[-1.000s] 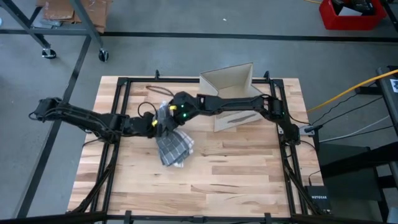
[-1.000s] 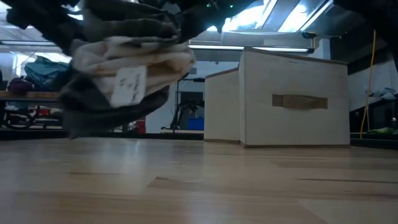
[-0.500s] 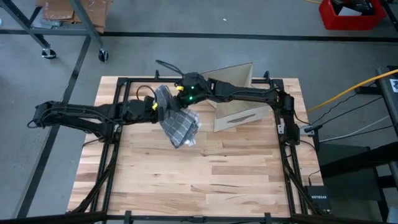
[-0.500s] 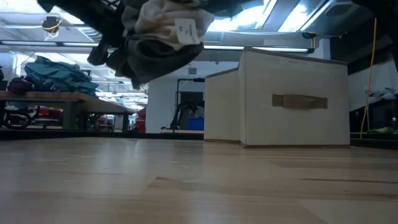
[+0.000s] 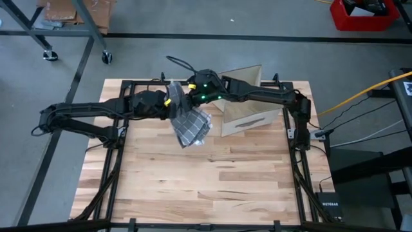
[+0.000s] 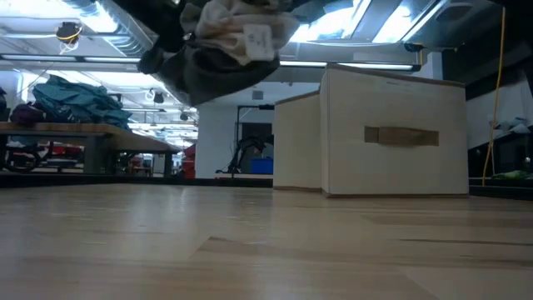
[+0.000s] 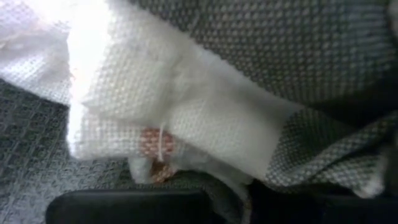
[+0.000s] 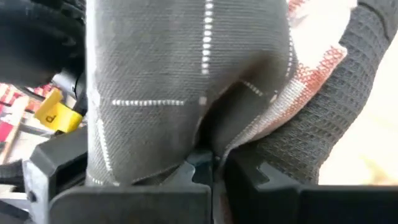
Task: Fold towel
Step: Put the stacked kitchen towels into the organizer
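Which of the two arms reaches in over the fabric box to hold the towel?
The right claw: its arm crosses above the box. The left claw comes in over bare table. Both grip the towel.

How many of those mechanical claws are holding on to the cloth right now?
2. The left gripper and the right gripper are both clamped on the bunched towel, side by side at its top, holding it in the air over the table's far half, beside the box.
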